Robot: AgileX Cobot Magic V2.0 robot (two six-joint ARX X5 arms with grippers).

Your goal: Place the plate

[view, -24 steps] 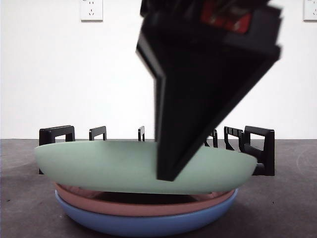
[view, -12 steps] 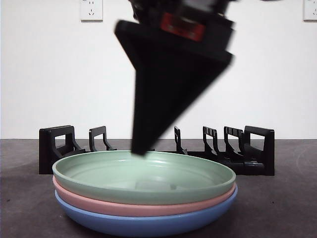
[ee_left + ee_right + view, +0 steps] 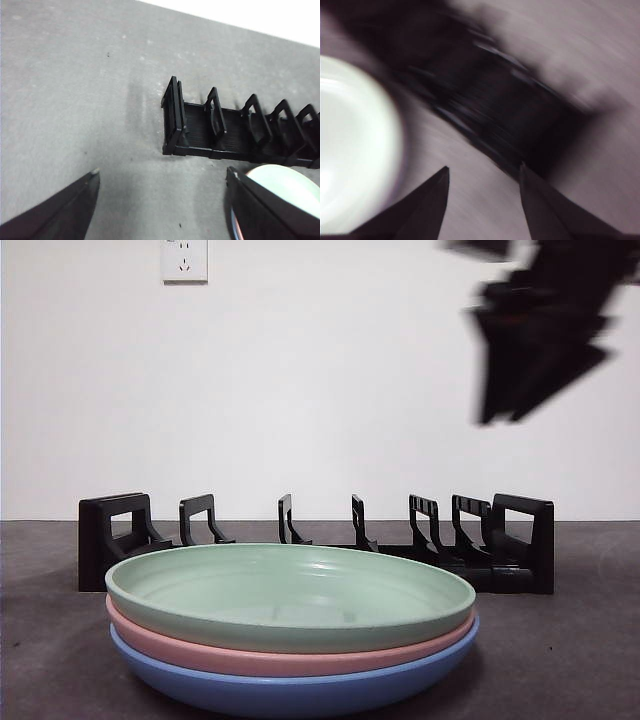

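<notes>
Front view: green plate [image 3: 290, 595] rests on the pink plate [image 3: 280, 658] and blue plate [image 3: 300, 692], at 6 o'clock from the rack [image 3: 315, 545]. Right gripper [image 3: 482, 175] hangs empty, jaws spread; left gripper [image 3: 160, 182] likewise — placement appears complete, so the next move is probably retreat.

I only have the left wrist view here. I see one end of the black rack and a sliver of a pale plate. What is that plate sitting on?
Observer: The green plate tops a stack: a pink plate under it, a blue plate at the bottom.
Operator: Any plate in the rack?
Observer: No. In the front view every slot of the dish rack stands bare, behind the stack.
Operator: Where is the right tool?
Observer: High at the front view's upper right, blurred. Its wrist view shows the right tool open, holding nothing.
</notes>
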